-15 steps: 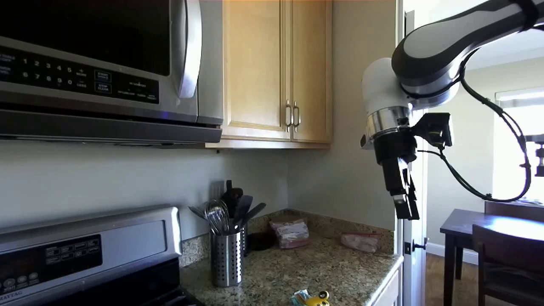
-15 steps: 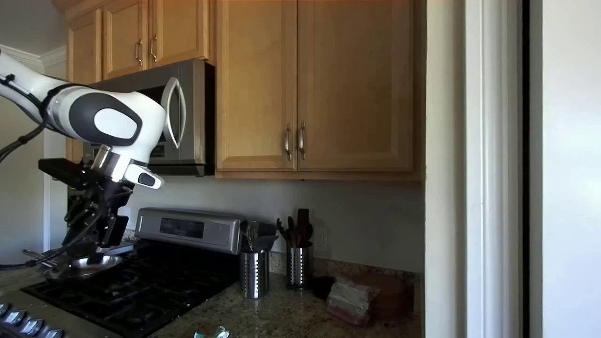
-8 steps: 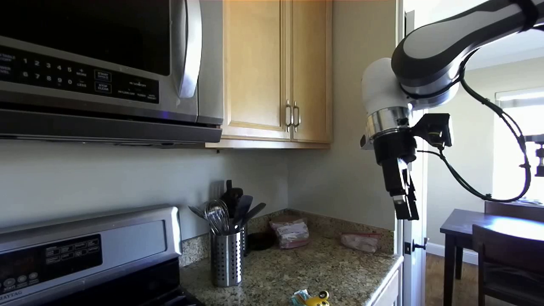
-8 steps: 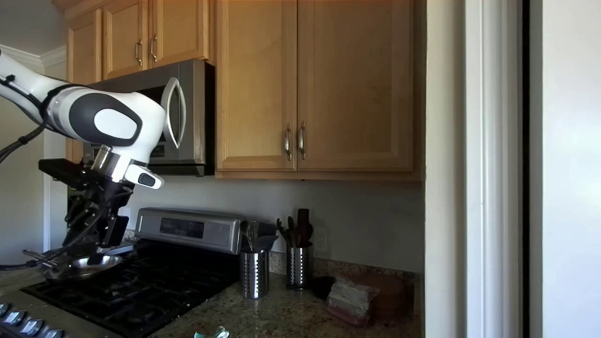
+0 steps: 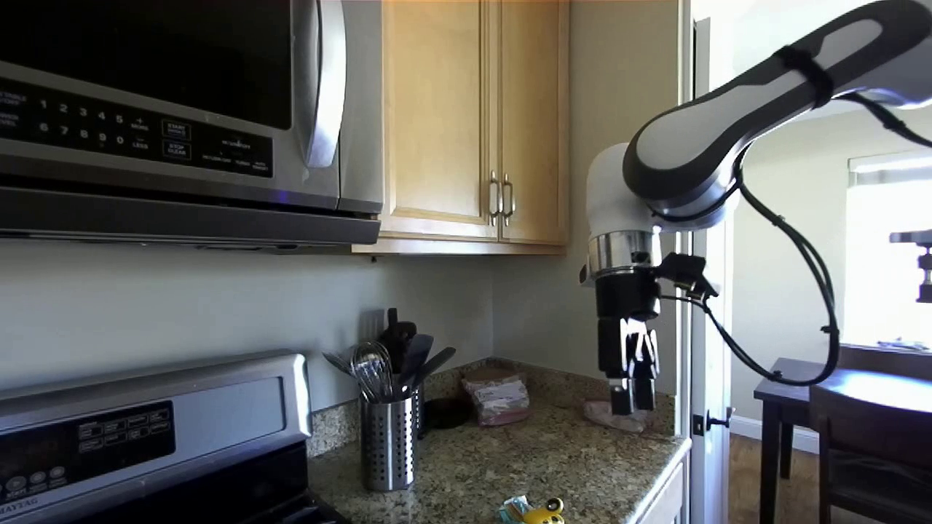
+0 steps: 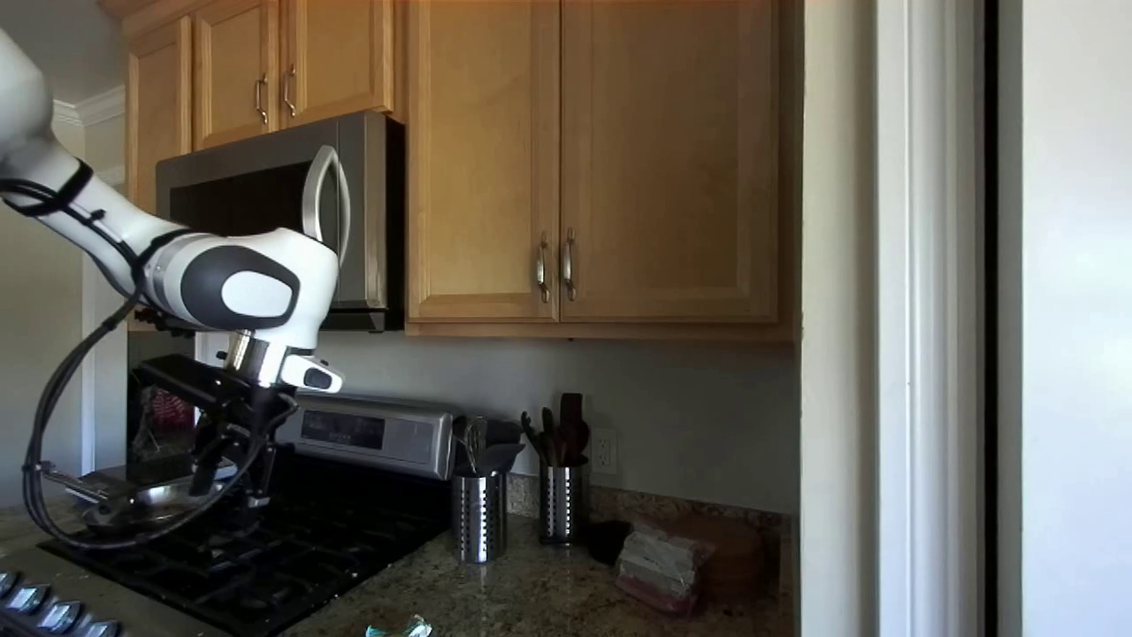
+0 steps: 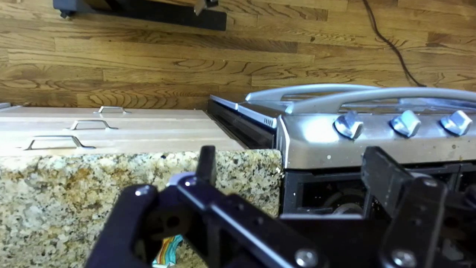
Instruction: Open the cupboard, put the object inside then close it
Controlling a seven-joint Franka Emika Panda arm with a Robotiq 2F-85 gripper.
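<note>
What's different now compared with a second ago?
In an exterior view, the gripper moved down and left in the picture, the arm lowering with it. Nothing was visibly grasped or released. The cupboard stayed shut; the steel utensil holder stayed put.

Both my exterior views share the cupboard [image 6: 601, 168] at 12 o'clock.
In an exterior view I'm close on the microwave [image 5: 191, 125] at 10 o'clock; my wrist view looks down, counter [image 7: 67, 201] at 8 o'clock.
</note>
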